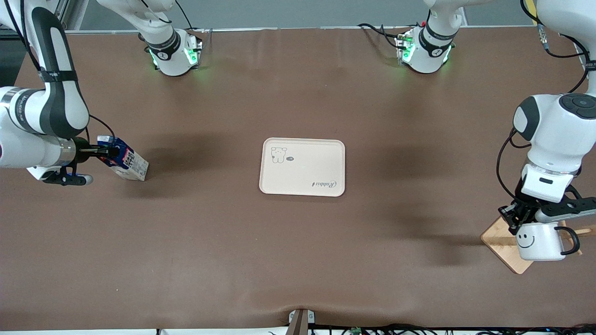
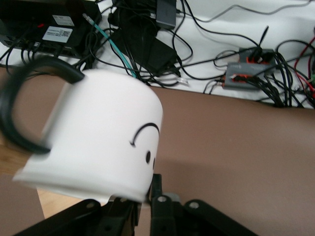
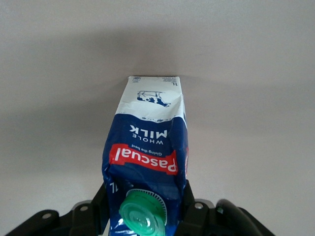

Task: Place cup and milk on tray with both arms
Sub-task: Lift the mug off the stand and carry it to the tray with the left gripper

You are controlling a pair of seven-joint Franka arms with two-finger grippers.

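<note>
The right gripper (image 1: 111, 151) has its fingers clamped on the tilted milk carton (image 1: 125, 163) near the desk's right-arm end. The left gripper (image 1: 520, 218) pinches the smiley mug (image 1: 540, 241) by its rim over the wooden stand base (image 1: 505, 246) — the cream tray (image 1: 302, 166) lies mid-desk.

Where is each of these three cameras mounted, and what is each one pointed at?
Front view: high, facing both arms; shows tray, left gripper, right gripper.
Left wrist view: on the left arm's wrist, looking past its fingers at the cup.
Right wrist view: on the right arm's wrist, looking along the milk it grips.
Shared: cup and milk also show in the front view.
</note>
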